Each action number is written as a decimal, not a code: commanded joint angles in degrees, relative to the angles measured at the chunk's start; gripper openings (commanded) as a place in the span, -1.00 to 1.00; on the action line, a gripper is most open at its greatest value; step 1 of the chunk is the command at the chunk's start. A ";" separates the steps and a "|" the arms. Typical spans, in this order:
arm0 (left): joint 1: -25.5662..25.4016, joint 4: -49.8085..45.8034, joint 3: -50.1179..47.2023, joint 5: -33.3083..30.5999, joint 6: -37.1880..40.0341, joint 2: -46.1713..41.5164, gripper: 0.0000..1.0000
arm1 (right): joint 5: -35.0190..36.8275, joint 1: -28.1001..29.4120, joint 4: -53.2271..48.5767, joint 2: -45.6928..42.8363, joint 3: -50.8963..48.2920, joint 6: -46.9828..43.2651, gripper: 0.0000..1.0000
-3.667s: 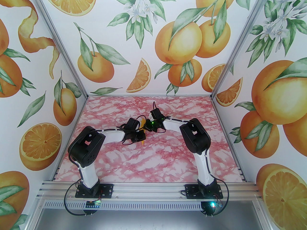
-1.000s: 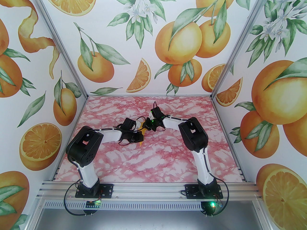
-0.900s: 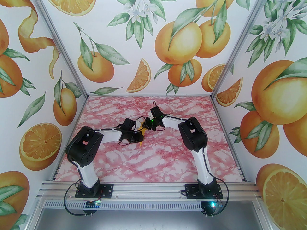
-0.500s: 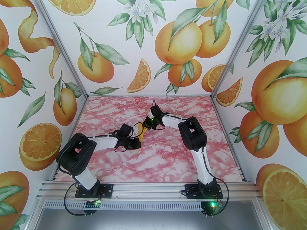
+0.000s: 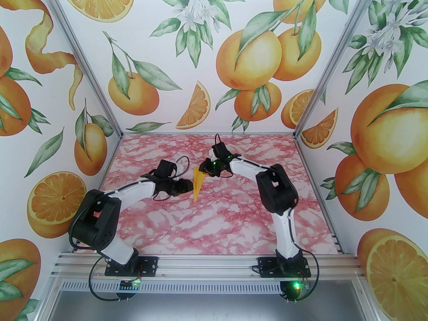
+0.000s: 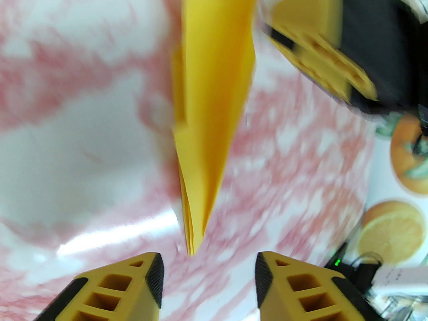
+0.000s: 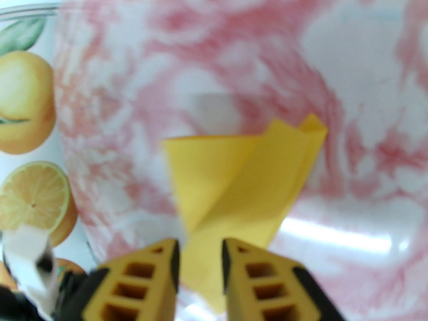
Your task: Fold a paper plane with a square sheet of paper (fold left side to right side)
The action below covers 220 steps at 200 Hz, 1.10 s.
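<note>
Plane (image 5: 197,186) looks finished to me: a narrow yellow dart resting on the table (image 5: 234,219), its tip just ahead of my left gripper (image 6: 209,269), whose jaws stand wide and empty. My right gripper (image 7: 200,246) is partly open over the tail, not pinching it, so I judge only backing both arms away remains
</note>
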 commanded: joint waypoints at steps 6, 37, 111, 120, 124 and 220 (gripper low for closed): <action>2.25 1.02 2.26 -1.81 -0.93 0.74 0.72 | 6.39 0.91 -6.77 -3.58 -0.73 -3.96 -0.11; 5.72 1.53 1.91 -3.94 -1.72 0.83 1.00 | 13.94 3.39 -13.70 -3.49 1.38 -7.33 0.04; 8.45 2.83 -0.80 -4.56 -1.93 0.22 1.00 | 25.25 10.22 -25.11 3.95 13.43 -10.86 0.33; 8.48 3.05 -1.05 -4.42 -1.81 0.21 0.99 | 25.72 10.60 -26.18 5.32 15.07 -10.74 0.33; 8.45 3.21 -1.20 -4.21 -1.85 0.21 0.99 | 25.88 10.71 -26.61 5.97 15.93 -10.58 0.33; 4.93 1.65 0.04 -6.28 -0.23 0.83 1.00 | 28.26 9.61 -26.24 3.81 11.92 -7.86 -0.31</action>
